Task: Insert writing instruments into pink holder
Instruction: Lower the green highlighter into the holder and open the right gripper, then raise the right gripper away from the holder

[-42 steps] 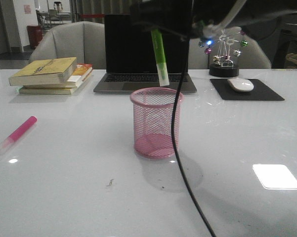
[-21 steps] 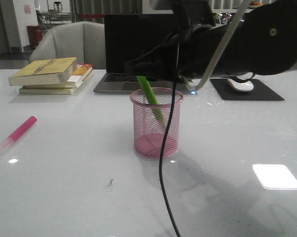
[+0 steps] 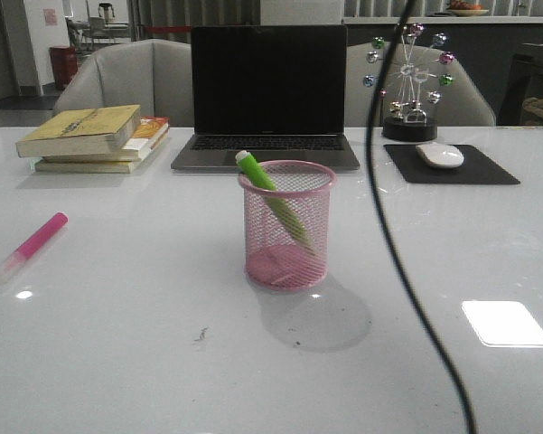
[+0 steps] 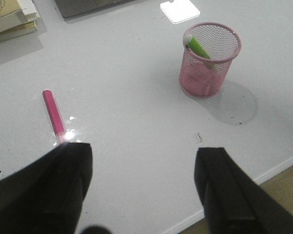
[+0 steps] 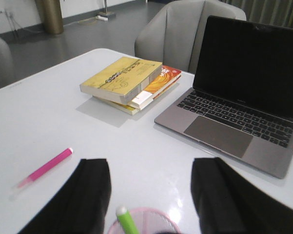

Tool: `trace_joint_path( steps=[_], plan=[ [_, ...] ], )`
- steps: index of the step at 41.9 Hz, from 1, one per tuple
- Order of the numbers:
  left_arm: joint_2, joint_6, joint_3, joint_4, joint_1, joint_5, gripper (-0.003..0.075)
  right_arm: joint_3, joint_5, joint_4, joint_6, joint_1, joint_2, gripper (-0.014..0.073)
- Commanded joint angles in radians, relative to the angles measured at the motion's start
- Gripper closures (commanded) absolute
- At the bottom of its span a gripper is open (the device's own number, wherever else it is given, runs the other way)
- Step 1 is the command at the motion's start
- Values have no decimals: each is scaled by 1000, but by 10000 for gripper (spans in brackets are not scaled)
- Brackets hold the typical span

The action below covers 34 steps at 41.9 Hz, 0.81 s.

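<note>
Nearest to us, our left gripper hangs with its fingers spread wide and nothing between them, over bare white table. Just beyond, the magenta marker lies flat on the table well to the left of the pink mesh cup, untouched. The cup stands upright at mid-table with the lime green marker already inside it, leaning so its pale end pokes over the rim. Our right gripper sits above the cup, fingers parted and empty — the green marker's tip shows just below them. A black cable crosses the front view. Farther back sit the stacked books, the laptop, the mouse on its pad and a small desk ornament.

We judge one marker done and one left — next, the left arm should reach the magenta marker, pinch it mid-barrel, carry it over the rim and let go.
</note>
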Motion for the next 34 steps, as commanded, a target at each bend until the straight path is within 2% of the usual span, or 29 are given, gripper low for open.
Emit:
trace_joint_path(
  steps=[1, 14, 17, 23, 34],
  plan=[
    [0, -2, -32, -14, -8, -75, 215, -24, 143, -60, -11, -3, -148, 117],
    [0, -2, -32, -14, -8, -75, 215, -21, 716, -63, -11, -3, -511, 117],
    [0, -2, -32, -14, -8, -75, 215, -12, 797, -52, -11, -3, -578, 117],
    [0, -2, -32, -14, -8, -75, 215, 44, 880, -40, -11, -3, -680, 117],
    [0, -2, -32, -14, -8, -75, 215, 106, 926, -40, -11, -3, -767, 117]
  ],
)
